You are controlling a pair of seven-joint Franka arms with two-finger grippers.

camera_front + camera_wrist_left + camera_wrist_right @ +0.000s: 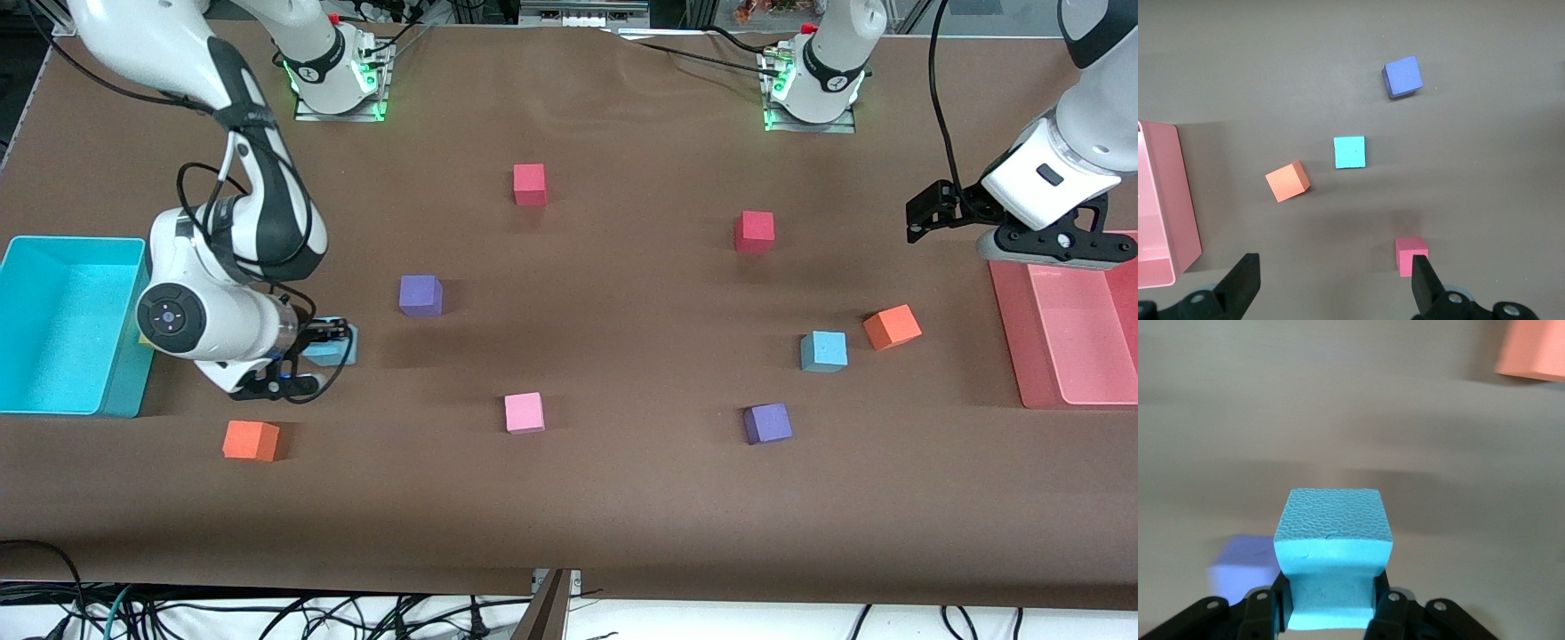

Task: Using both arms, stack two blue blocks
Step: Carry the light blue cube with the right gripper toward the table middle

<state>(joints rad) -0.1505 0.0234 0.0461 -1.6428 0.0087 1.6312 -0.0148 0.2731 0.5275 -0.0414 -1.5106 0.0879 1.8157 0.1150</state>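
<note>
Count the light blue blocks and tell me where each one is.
2. One blue block is pinched in the right hand, beside the teal bin. The other blue block lies on the table beside an orange block.

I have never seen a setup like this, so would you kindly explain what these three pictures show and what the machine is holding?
Two white robot arms work at a brown table. The wide picture looks down from across the table; the other two come from cameras on each arm's wrist.

The right gripper, near the teal bin, is shut on a blue block. The left gripper hangs open by the pink tray, waiting.

On the table lie the other blue block, two red cubes, two orange cubes, two purple cubes and a pink cube.
</note>
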